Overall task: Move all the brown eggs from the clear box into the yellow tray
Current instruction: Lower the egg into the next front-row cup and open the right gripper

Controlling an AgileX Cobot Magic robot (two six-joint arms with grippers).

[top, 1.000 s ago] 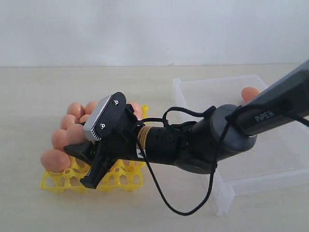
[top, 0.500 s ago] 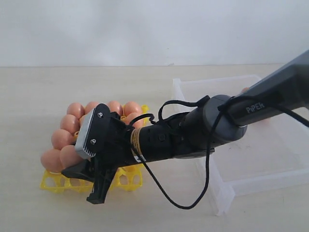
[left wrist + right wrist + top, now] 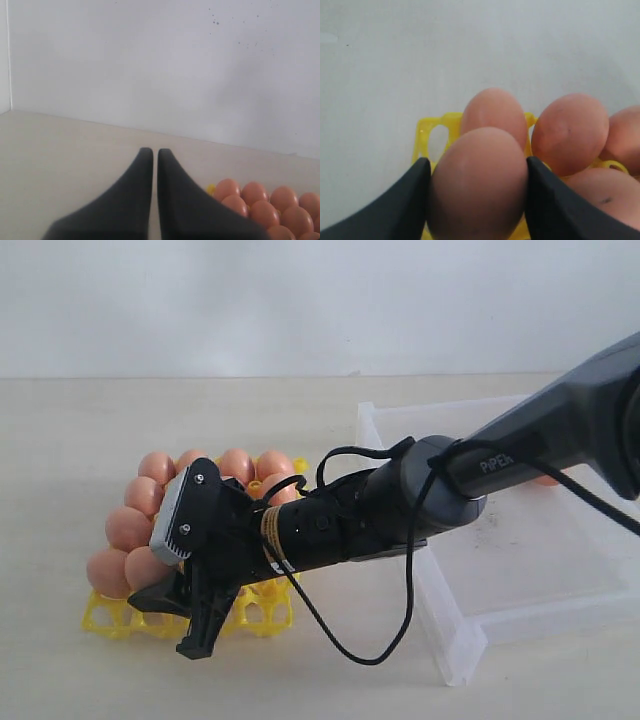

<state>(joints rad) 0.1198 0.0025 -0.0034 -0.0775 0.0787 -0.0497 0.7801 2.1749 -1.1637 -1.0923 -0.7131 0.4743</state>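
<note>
**Egg transfer, placing stage.** Right tool (image 3: 476, 162) pinching 1 egg (image 3: 477, 187) low over the near row of the tray (image 3: 108, 618), just beside the egg in the corner cup. Whether it sits in a cup cannot be told. Other eggs (image 3: 237, 464) fill the tray's far and left cups. Left tool (image 3: 155, 152) pressed together over the tabletop (image 3: 70, 440). Box (image 3: 462, 640) stands to the right, with 1 egg partly hidden behind the arm (image 3: 540, 435).

Right arm (image 3: 560, 430) reaches low across, wrist tilted down. Right end effector (image 3: 185, 620) grips brown egg (image 3: 476, 170) between both fingers. Left end effector (image 3: 152, 155): fingers almost touching, only narrow slit.
</note>
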